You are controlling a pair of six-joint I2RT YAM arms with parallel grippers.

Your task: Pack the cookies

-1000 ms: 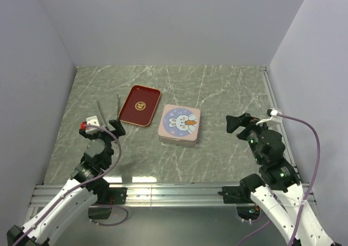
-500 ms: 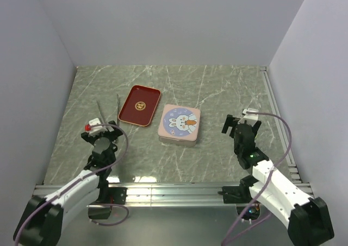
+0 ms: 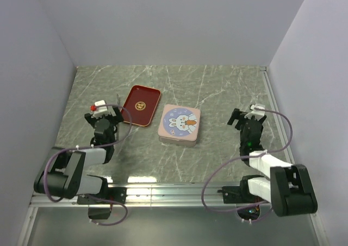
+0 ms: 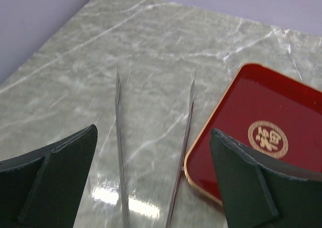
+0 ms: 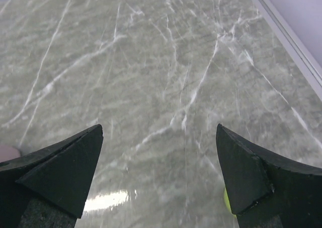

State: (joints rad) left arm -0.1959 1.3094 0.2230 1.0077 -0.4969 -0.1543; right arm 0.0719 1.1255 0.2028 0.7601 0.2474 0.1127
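Change from a second ago: both arms folded down low; left gripper (image 3: pixel 103 116) nearer the tray (image 3: pixel 140 106), over the tweezers (image 4: pixel 118 137); right gripper (image 3: pixel 247 117) right of the tin (image 3: pixel 180 123). Both wide open, holding nothing. Cookies' place: cannot tell. Tin lidded, mid-bench. Grey-green marbled bench (image 3: pixel 217 91), plain pale walls around.

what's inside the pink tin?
Cannot tell. The pink tin is closed: its lid, printed with a rabbit, covers whatever is inside. Only the lid and the tin's side wall show. The red tray beside it carries only its gold emblem.
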